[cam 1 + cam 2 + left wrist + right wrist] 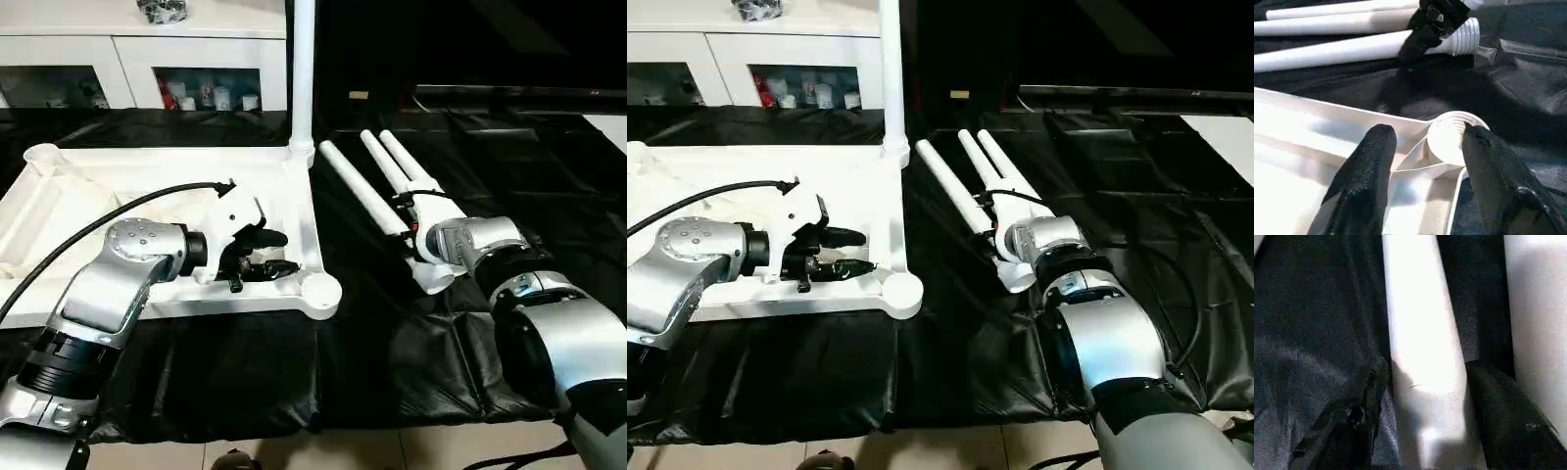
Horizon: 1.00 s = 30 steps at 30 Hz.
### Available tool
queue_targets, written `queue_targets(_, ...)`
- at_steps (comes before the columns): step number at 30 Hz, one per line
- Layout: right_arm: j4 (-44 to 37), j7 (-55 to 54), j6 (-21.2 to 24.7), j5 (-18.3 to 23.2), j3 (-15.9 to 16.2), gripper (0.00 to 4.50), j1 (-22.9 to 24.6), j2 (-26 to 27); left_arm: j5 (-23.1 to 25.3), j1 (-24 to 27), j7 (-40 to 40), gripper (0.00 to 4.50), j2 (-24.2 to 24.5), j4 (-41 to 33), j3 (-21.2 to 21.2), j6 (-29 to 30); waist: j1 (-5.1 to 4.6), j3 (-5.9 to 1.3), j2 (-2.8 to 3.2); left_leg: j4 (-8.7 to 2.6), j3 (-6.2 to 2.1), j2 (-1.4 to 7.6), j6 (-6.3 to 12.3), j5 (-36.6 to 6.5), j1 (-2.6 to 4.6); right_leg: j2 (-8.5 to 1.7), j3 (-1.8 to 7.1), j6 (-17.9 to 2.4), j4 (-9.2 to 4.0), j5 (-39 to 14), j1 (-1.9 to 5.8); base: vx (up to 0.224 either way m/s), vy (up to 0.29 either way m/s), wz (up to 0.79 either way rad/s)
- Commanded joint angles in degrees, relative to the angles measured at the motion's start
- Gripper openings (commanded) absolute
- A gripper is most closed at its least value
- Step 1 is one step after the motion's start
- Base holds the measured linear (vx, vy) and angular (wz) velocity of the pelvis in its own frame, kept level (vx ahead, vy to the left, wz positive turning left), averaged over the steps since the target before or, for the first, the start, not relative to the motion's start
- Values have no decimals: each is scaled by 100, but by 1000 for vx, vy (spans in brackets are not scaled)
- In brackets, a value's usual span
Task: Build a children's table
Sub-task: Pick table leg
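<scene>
The children's table top [118, 186] lies upside down on the black cloth at the left. One white leg [302, 69] stands upright in its far right corner. My left gripper [282, 253] hovers open over the ribbed underside, pointing at the near right corner socket [1449, 137], which sits between its fingers [1366, 166]. Three more legs lie side by side on the cloth to the right. My right gripper [406, 223] is closing on the leftmost leg [358, 186] close to its threaded near end, with a finger [1359, 406] at each side of the tube [1425, 333].
A white glass-doored cabinet [196, 59] stands behind the table top. The black cloth [245, 362] ends at pale floor near the front edge. A black cable [98, 220] arcs from my left wrist over the table top. Dark furniture lines the back right.
</scene>
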Motion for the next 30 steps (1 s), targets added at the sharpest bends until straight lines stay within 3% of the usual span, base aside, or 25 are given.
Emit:
queue_targets(1,199,-255,-51,232,-327,250,110,-24,-20,-72,185,254,-157,41,70,-206,17,-404,86,-351,-44,72,-441,-1825,98,-225,156,-1193,-368,-1153,223,0,0,0)
queue_targets(4,167,-361,-147,399,-523,219,130,-31,-59,-67,386,254,-360,99,174,-416,28,-415,82,-339,-38,69,-422,-1761,92,-225,155,-1216,-363,-1011,231,0,0,0)
queue_targets(6,41,-415,-455,639,-787,208,218,-37,-65,-134,871,254,-733,280,337,-534,13,-416,79,-332,-30,63,-389,-1727,73,-217,155,-1210,-359,-910,237,0,0,0)
queue_targets(8,-77,-409,-606,800,-967,193,294,-40,-132,-188,1168,254,-1003,395,489,-692,16,-427,108,-321,-36,62,-371,-1753,90,-225,156,-1202,-369,-859,244,0,0,0)
queue_targets(9,-117,-407,-647,878,-1052,189,315,-40,-134,-211,1259,254,-1070,433,526,-742,16,-433,85,-324,-40,52,-328,-1697,72,-220,146,-1198,-367,-848,265,0,0,0)
queue_targets(10,-198,-376,-646,986,-1177,189,348,-39,-104,-265,1409,254,-1138,516,554,-718,16,-437,158,-317,-49,50,-316,-1668,69,-216,142,-1220,-346,-799,262,0,0,0)
queue_targets(11,-401,-267,-824,1155,-1350,187,439,-23,-61,-347,1653,254,-1253,652,609,-721,-3,-433,121,-311,-34,47,-290,-1686,70,-201,140,-1212,-370,-756,258,0,0,0)
queue_targets(14,-663,-117,-1009,1353,-1547,184,552,6,-3,-441,1939,254,-1387,813,684,-674,-14,-455,143,-294,-50,41,-213,-1551,54,-209,132,-1261,-342,-584,296,0,0,0)
queue_targets(15,-838,-21,-1043,1454,-1628,184,636,23,-63,-476,2016,254,-1472,866,750,-605,-14,-450,138,-294,-39,36,-179,-1511,52,-198,129,-1276,-357,-563,293,0,0,0)
queue_targets(16,-1458,499,-1368,1730,-1750,183,922,131,-205,-539,2073,254,-1607,915,842,-493,0,-462,131,-269,-25,37,-72,-1342,40,-199,135,-1319,-340,-393,309,0,0,0)
queue_targets(18,-1705,711,-1480,1828,-1778,183,1036,170,-257,-558,2074,254,-1649,915,864,-459,26,-477,136,-249,-16,53,69,-1209,27,-213,132,-1345,-326,-198,313,0,0,0)
queue_targets(19,-2152,1072,-1542,2035,-1812,183,1243,252,-374,-586,2072,280,-1735,880,930,-336,25,-508,123,-230,-16,38,156,-943,4,-188,122,-1404,-280,112,342,0,0,0)
queue_targets(20,-2550,1375,-1445,2236,-1837,183,1425,304,-495,-622,2097,280,-1833,848,1015,-248,31,-518,112,-206,-20,46,291,-729,-19,-180,118,-1493,-252,426,326,0,0,0)
queue_targets(22,-2900,1634,-1325,2418,-1832,182,1594,336,-641,-668,2150,301,-1925,838,1105,-111,66,-508,137,-186,-19,63,420,-712,-21,-185,107,-1578,-244,516,300,0,0,0)
queue_targets(23,-3312,1959,-1178,2656,-1823,182,1791,377,-808,-712,2121,301,-1997,809,1172,-33,55,-502,141,-201,-26,66,416,-759,-29,-182,93,-1599,-254,386,298,0,0,0)
queue_targets(24,-3312,1959,-1178,2656,-1823,182,1791,377,-808,-712,2121,301,-1997,809,1172,-33,83,-487,148,-198,-10,75,396,-954,13,-193,102,-1585,-295,119,276,0,0,0)
queue_targets(25,-3704,2214,-948,2867,-1778,182,1984,386,-977,-767,2130,322,-2068,777,1235,65,72,-471,135,-226,-21,77,313,-1075,-1,-197,96,-1549,-317,-193,280,0,0,0)
queue_targets(26,-3704,2214,-948,2867,-1778,182,1984,386,-977,-767,2130,328,-2068,777,1235,65,87,-463,133,-224,-6,68,283,-1128,22,-184,106,-1510,-337,-285,278,0,0,0)
queue_targets(27,-4190,2559,-673,3148,-1703,182,2240,378,-1201,-849,2108,328,-2162,715,1294,248,107,-464,143,-225,-17,84,256,-1172,28,-207,111,-1490,-335,-363,266,0,0,0)
queue_targets(28,-4190,2559,-673,3148,-1703,182,2240,378,-1201,-849,2108,340,-2162,715,1294,248,149,-446,125,-245,-20,94,215,-1341,35,-221,117,-1402,-372,-687,256,0,0,0)
queue_targets(30,-4909,3034,-257,3631,-1633,182,2618,375,-1602,-992,2112,354,-2366,621,1436,572,192,-441,113,-256,-17,82,147,-1379,41,-228,124,-1318,-392,-902,265,0,0,0)
